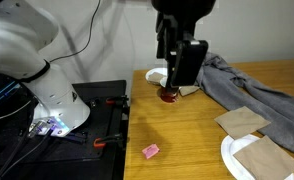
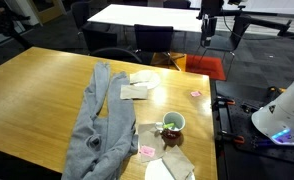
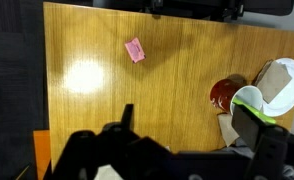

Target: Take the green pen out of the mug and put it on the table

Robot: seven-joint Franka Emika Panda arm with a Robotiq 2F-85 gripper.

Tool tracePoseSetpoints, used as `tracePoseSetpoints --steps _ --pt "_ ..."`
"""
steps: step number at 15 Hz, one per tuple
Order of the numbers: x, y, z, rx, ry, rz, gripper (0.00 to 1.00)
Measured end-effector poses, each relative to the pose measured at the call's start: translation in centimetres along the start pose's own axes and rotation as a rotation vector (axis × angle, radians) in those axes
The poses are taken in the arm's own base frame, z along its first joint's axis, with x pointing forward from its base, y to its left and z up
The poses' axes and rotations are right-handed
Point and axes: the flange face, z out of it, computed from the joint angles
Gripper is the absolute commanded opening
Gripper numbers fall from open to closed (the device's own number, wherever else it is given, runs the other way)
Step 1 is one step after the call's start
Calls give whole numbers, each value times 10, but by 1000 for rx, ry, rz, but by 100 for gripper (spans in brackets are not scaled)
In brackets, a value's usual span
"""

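Note:
The dark red mug (image 2: 173,124) stands on the wooden table (image 2: 47,90) near the grey cloth, with the yellow-green pen (image 2: 171,126) showing inside the white cup next to it. The mug also shows in an exterior view (image 1: 170,96) and in the wrist view (image 3: 225,93). My gripper (image 1: 179,72) hangs above the mug, well clear of it. In the wrist view the gripper (image 3: 187,112) has its fingers wide apart and empty. A blurred yellow-green streak (image 3: 249,100) lies beside the right finger; it is the pen in the white cup.
A grey cloth (image 2: 97,120) lies across the table. A white dish (image 1: 157,75) stands behind the mug. A small pink block (image 3: 135,50) lies on bare wood. Napkins (image 1: 242,120) and a white plate (image 1: 232,160) sit further along. The robot base (image 1: 47,100) stands on a black bench.

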Motion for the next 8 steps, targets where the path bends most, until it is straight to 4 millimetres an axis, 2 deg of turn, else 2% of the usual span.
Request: tracePoseSetpoints --steps 5,8 --pt "0 -1 0 -1 0 -1 100" --pt "7 -13 0 -15 -7 -29 100"
